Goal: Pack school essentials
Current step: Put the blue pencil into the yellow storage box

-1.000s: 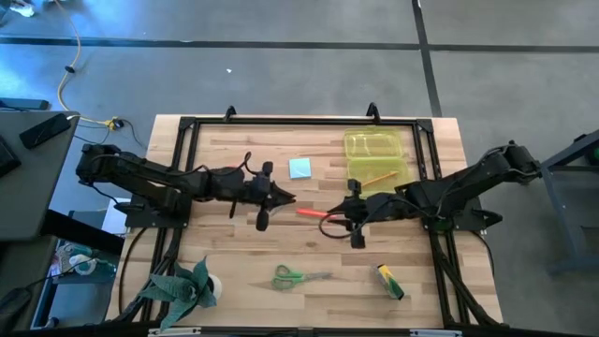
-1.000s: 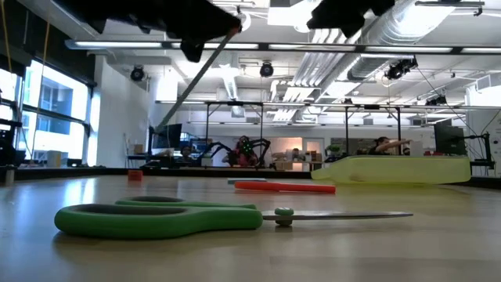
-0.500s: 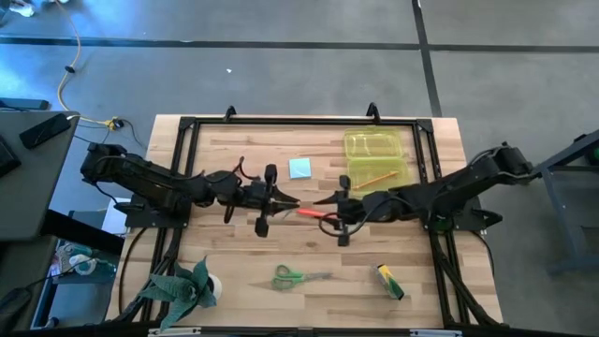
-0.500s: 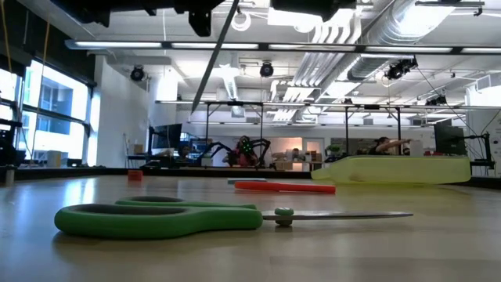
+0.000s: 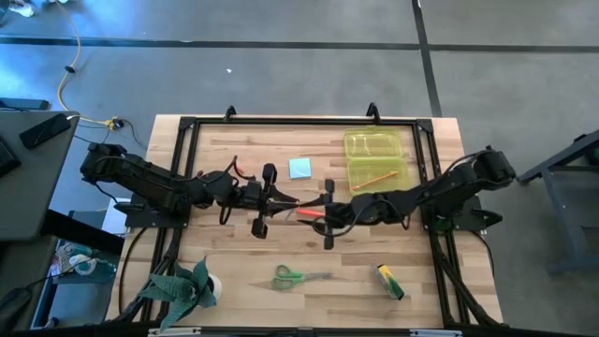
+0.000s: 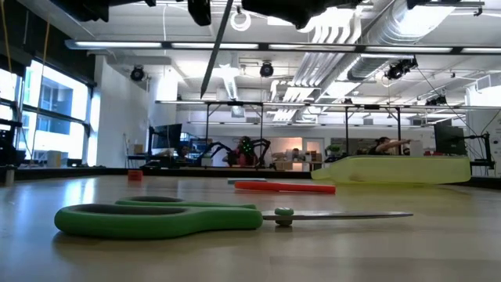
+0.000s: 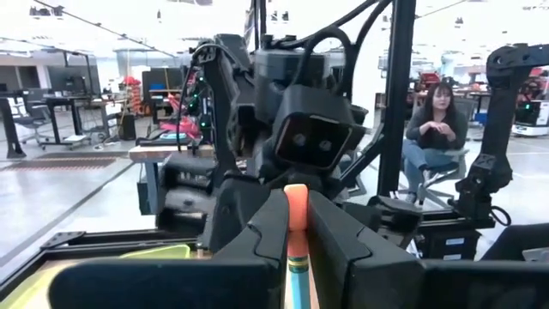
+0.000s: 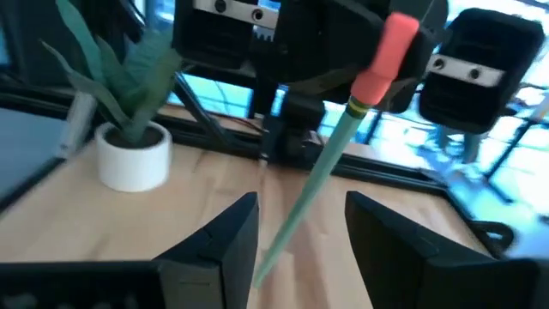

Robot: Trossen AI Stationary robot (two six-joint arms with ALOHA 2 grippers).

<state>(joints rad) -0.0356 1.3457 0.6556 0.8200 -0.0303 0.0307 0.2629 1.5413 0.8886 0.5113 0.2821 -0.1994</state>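
Left gripper [image 5: 288, 198] jaws clenched on green pencil [image 8: 319, 178], eraser end toward right gripper [image 5: 316, 208]. Right jaws released, spread either side of pencil tip. Both above desk [image 5: 234, 253] centre, just beside yellow case [image 5: 376, 161]. Red-orange marker [image 5: 309, 213] below jaws; scissors [image 5: 298, 276] nearer front edge; note pad [image 5: 299, 168] beside case.

One camera hangs overhead, looking straight down on the whole table [image 5: 309, 243]; another sits at tabletop level right behind the green-handled scissors [image 6: 168, 218], facing the room beyond. The two wrist cameras face each other well above the table, sharing the green pencil [image 8: 322, 176].
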